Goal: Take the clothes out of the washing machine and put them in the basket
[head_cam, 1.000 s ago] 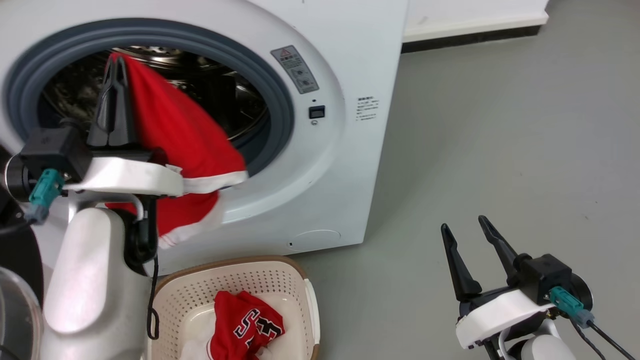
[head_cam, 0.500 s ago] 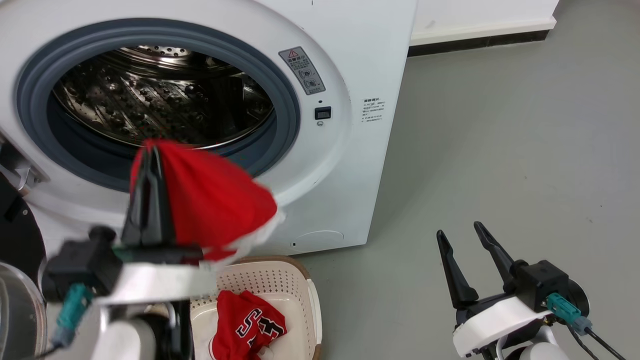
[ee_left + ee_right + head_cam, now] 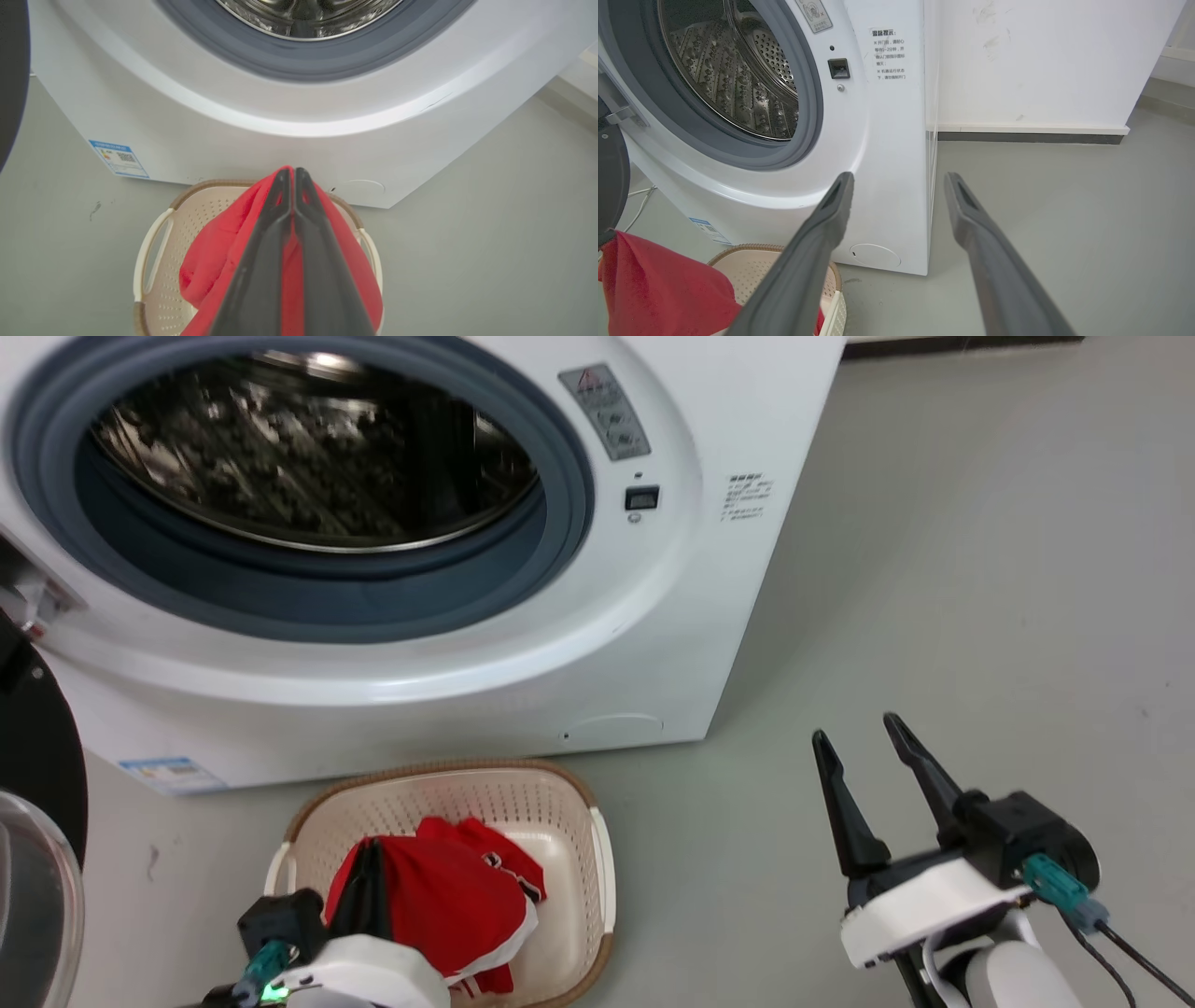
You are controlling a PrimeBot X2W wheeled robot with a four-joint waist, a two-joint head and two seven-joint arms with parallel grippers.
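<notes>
My left gripper (image 3: pixel 370 847) is shut on the red clothes (image 3: pixel 439 896), which hang down into the cream basket (image 3: pixel 448 768) on the floor. The left wrist view shows the closed fingers (image 3: pixel 280 219) of that gripper (image 3: pixel 289 171) pinching the red fabric (image 3: pixel 210 261) above the basket (image 3: pixel 187 219). A second red piece with black-and-white lettering (image 3: pixel 509 866) lies underneath in the basket. Behind stands the white washing machine (image 3: pixel 653 616), its steel drum (image 3: pixel 308 448) showing no clothing. At the lower right my right gripper (image 3: pixel 856 733) is open and holds nothing.
The washer's black-rimmed glass door (image 3: pixel 37 784) hangs open at the far left. Grey floor (image 3: pixel 980 569) spreads to the right of the machine. In the right wrist view a white wall with a dark skirting (image 3: pixel 1031 137) runs behind the machine.
My left gripper has come down from the drum opening to just over the basket, carrying the red garment. The head view has tilted downward. The right gripper has stayed in place.
</notes>
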